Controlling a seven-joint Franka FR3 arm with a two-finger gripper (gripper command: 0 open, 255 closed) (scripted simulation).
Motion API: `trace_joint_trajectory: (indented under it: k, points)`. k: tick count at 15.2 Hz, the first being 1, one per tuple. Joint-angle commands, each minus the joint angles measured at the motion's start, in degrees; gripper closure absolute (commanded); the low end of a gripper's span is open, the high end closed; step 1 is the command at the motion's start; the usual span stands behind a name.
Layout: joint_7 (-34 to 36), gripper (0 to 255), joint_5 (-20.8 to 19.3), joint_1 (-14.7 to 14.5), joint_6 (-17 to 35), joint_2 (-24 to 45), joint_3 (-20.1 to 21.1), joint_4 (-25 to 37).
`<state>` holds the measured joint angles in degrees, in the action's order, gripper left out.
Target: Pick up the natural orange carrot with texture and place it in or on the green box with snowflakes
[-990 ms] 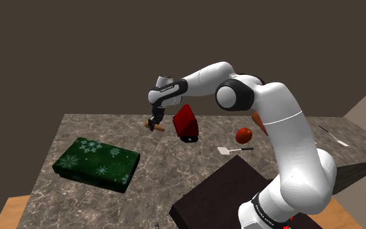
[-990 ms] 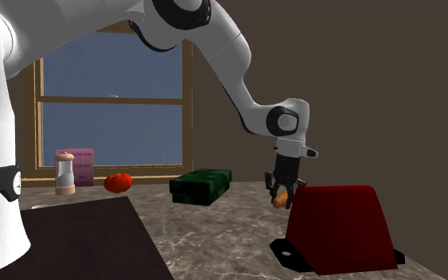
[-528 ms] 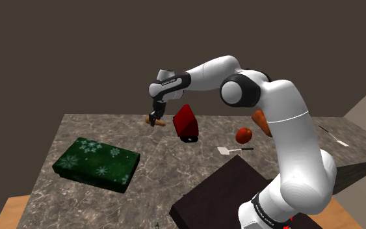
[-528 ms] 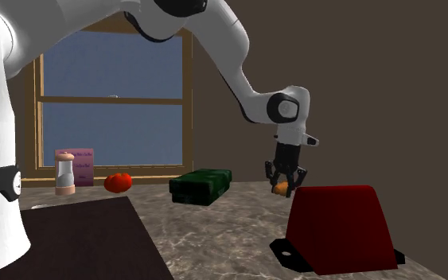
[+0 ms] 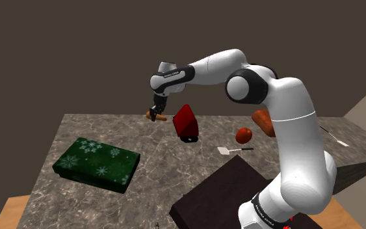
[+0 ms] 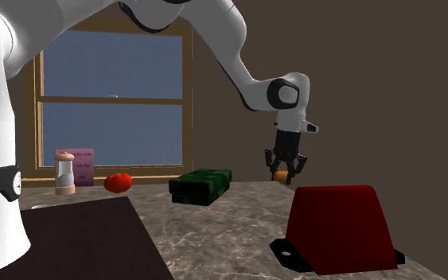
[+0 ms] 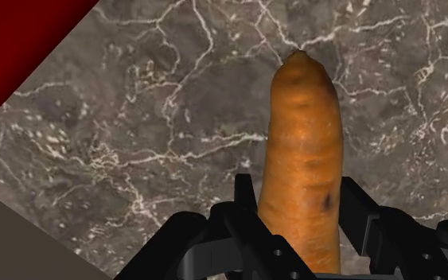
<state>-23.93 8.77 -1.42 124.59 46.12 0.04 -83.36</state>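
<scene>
The pick-up looks done: the gripper (image 5: 154, 112) has its fingers (image 7: 243, 208) clasped narrowly on the orange carrot (image 7: 303, 159), which hangs clear above the marbled surface (image 5: 168, 175) near its far edge. The green box with snowflakes (image 5: 97, 162) lies well apart, toward the surface's near corner at the shoulder view's left. What is left, I judge: carrying it across, lowering, releasing.
</scene>
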Motion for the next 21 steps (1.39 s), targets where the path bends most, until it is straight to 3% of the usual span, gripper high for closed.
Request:
trace_joint_trajectory:
  k: [1,13,21]
  points:
    - [0.1,255,-0.1,0.0,-0.8,-1.1,0.0,-0.3]
    - [0.9,255,-0.4,0.0,-6.4,-6.1,-0.2,0.3]
    - [9.2,255,-0.7,-7.1,-2.6,-9.3,1.6,-5.5]
